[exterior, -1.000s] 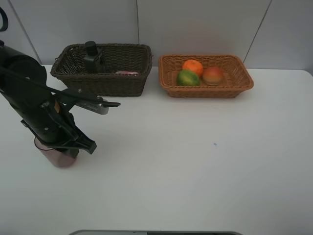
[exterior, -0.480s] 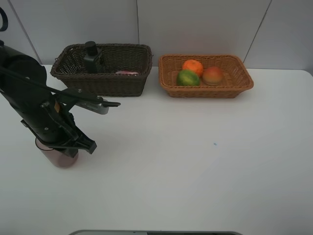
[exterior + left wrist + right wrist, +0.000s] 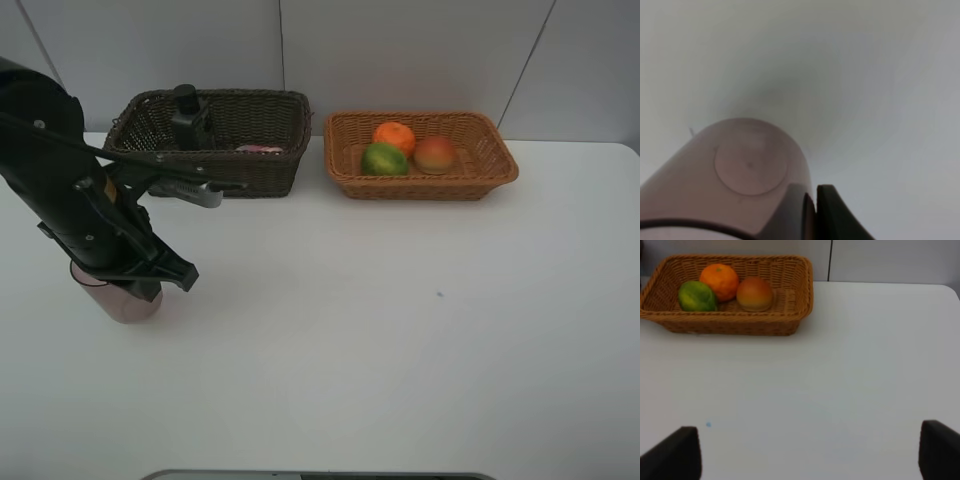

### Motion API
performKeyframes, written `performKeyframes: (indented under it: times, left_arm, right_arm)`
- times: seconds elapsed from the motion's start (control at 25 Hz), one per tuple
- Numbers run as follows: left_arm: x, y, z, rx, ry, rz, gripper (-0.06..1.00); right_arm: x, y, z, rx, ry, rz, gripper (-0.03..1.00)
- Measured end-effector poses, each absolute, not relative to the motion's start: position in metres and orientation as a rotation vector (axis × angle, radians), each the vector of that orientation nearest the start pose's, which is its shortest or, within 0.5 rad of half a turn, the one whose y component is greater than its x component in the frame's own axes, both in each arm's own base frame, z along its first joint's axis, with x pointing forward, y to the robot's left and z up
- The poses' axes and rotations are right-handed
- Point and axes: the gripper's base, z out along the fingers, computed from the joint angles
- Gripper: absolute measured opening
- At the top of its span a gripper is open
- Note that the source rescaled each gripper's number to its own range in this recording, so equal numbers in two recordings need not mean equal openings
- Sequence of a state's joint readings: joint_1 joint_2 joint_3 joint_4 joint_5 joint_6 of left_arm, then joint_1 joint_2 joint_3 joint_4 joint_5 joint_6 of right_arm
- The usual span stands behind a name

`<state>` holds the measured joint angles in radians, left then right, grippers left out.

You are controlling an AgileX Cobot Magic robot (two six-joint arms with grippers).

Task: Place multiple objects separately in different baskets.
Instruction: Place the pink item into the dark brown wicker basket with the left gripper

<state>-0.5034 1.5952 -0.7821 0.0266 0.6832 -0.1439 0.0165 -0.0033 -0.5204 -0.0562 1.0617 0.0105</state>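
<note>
The translucent mauve cup [image 3: 125, 302] hangs just above the table at the left. My left gripper [image 3: 118, 284] is shut on its rim; in the left wrist view the cup [image 3: 750, 160] shows with its wall pinched between the dark fingers [image 3: 827, 212]. The dark brown basket [image 3: 215, 165] holds the dark green pump bottle [image 3: 187, 115] and the pink bottle [image 3: 260, 149]. The orange-tan basket [image 3: 430, 187] holds the orange [image 3: 394, 136], the green fruit [image 3: 384, 159] and the red-yellow fruit [image 3: 435, 154]. My right gripper [image 3: 812, 452] is open and empty, out of the exterior view.
The two baskets stand side by side along the back of the white table, against a grey wall. The right wrist view shows the orange-tan basket [image 3: 740, 325] with its three fruits ahead of the gripper. A small blue speck [image 3: 438, 294] marks the table.
My left arm has risen and shifted slightly back with the cup in its grip. The cup has come a little off the table.
</note>
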Motion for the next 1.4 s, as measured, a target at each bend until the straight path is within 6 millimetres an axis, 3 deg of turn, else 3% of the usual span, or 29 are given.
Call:
performKeyframes:
  times: [0.2, 0.44, 0.68, 0.96, 1.4]
  left_arm:
    - [0.245, -0.132, 0.195, 0.554, 2.88, -0.065, 0.0]
    - [0.277, -0.143, 0.25, 0.503, 2.728, -0.094, 0.0]
    - [0.311, -0.133, 0.292, 0.387, 2.605, -0.087, 0.0]
    - [0.36, -0.12, 0.297, 0.274, 2.58, -0.063, 0.0]
    - [0.413, -0.085, 0.254, 0.153, 2.602, 0.016, 0.0]
  right_arm:
    - [-0.008, -0.005, 0.283, -0.003, 2.021, -0.05, 0.86]
    - [-0.008, -0.005, 0.283, -0.003, 2.021, -0.05, 0.86]
    - [-0.008, -0.005, 0.283, -0.003, 2.021, -0.05, 0.86]
    - [-0.008, -0.005, 0.283, -0.003, 2.021, -0.05, 0.86]
    - [-0.008, -0.005, 0.283, -0.003, 2.021, -0.05, 0.86]
